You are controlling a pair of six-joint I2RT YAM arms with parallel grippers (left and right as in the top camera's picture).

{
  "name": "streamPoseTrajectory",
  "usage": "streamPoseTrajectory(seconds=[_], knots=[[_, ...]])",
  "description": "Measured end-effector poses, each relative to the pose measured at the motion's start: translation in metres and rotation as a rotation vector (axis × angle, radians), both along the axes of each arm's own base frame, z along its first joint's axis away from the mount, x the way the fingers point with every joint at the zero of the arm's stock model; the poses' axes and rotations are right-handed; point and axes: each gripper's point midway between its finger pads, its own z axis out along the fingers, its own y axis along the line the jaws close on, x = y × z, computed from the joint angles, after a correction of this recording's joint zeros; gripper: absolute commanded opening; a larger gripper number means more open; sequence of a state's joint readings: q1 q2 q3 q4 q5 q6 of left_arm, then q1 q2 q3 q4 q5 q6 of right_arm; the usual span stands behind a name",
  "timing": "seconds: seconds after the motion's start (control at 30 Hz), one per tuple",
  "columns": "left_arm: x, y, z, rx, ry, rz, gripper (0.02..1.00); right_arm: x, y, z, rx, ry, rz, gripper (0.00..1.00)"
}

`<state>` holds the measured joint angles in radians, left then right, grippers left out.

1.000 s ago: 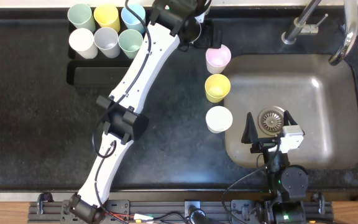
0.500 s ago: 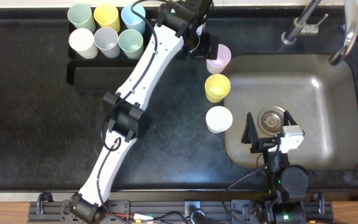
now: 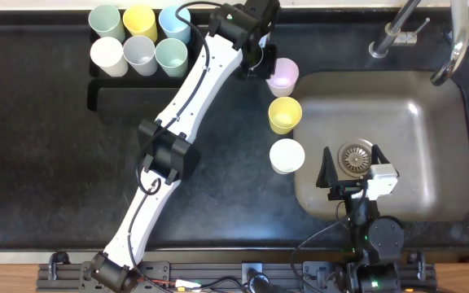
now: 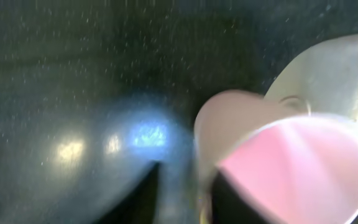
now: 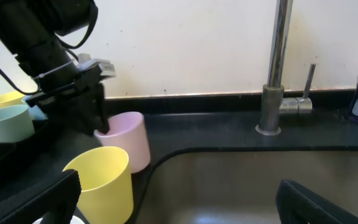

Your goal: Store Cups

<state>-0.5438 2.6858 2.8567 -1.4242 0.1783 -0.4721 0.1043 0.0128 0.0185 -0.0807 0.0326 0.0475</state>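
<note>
The right pincer (image 3: 351, 165) hangs spread wide over the sink (image 3: 430, 98), close to the drain (image 3: 354, 156). On the table (image 3: 39, 163) along the sink's left rim stand a white cup (image 3: 287, 155), then a yellow cup (image 3: 284, 115), and farthest back the pink cup (image 3: 282, 75). The left pincer (image 5: 99, 124) pinches the pink cup's rim, one finger inside. Farther left, a black tray (image 3: 112, 96) holds six cups (image 3: 140, 54) upright. The faucet (image 3: 393, 32) stands behind the sink.

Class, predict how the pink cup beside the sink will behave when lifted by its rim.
Probably light: the pink cup looks thin-walled and empty. Likely tippy: tall, tapered, standing beside the sink. Smooth wall may slip.
</note>
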Motion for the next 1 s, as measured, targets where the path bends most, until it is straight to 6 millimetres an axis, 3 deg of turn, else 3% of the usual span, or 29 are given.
streamPoseTrajectory(seconds=[0.2,0.33,0.47,0.57,0.67,0.77,1.0], knots=[[0.007,0.003,0.004,0.005,-0.031,0.010,0.034,0.000,0.000,0.000,0.000,0.000,0.000,0.996],[0.001,0.034,0.032,0.048,-0.022,0.059,0.034,0.000,0.000,0.000,0.000,0.000,0.000,0.996],[-0.018,0.101,0.099,0.084,-0.021,0.211,0.034,0.000,0.000,0.000,0.000,0.000,0.000,0.996],[-0.035,0.172,0.160,0.077,-0.074,0.382,0.036,0.000,0.000,0.000,0.000,0.000,0.000,0.998],[-0.049,0.237,0.194,0.062,-0.153,0.544,0.036,0.000,0.000,0.000,0.000,0.000,0.000,0.996],[-0.066,0.285,0.189,0.059,-0.181,0.682,0.034,0.000,0.000,0.000,0.000,0.000,0.000,0.998],[-0.114,0.367,0.098,0.108,0.037,0.937,0.034,0.000,0.000,0.000,0.000,0.000,0.000,0.998]])
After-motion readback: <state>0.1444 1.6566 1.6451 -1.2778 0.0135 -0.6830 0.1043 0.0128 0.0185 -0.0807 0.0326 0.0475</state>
